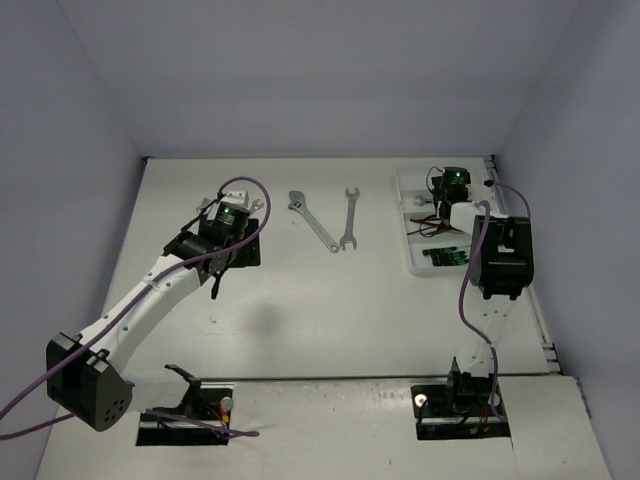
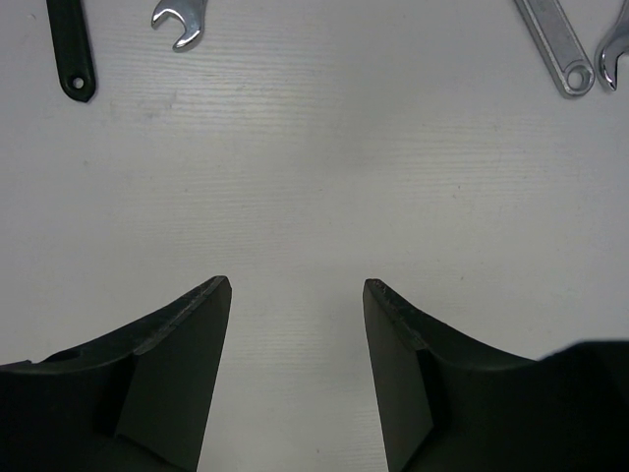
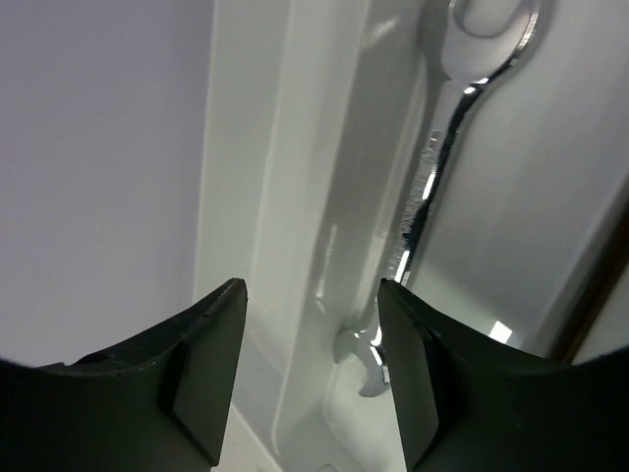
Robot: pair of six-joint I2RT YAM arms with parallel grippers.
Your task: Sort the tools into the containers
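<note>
My left gripper [image 2: 297, 285] is open and empty, hovering over bare table left of centre [image 1: 228, 235]. A silver adjustable wrench [image 1: 313, 220] and a silver open-end wrench [image 1: 350, 217] lie on the table to its right; their near ends show in the left wrist view [image 2: 555, 44]. A black tool handle [image 2: 74, 59] and a silver wrench head [image 2: 182, 22] lie ahead of it. My right gripper [image 3: 312, 285] is open and empty above the white tray [image 1: 415, 250]. A silver wrench [image 3: 432, 177] lies in a compartment below it. Dark hex keys [image 1: 430, 225] and green-black screwdrivers [image 1: 447, 257] lie in the tray.
The tray's white dividing wall [image 3: 295, 197] runs between my right fingers. Grey walls close in the table on the left, back and right. The arm bases stand at the near edge.
</note>
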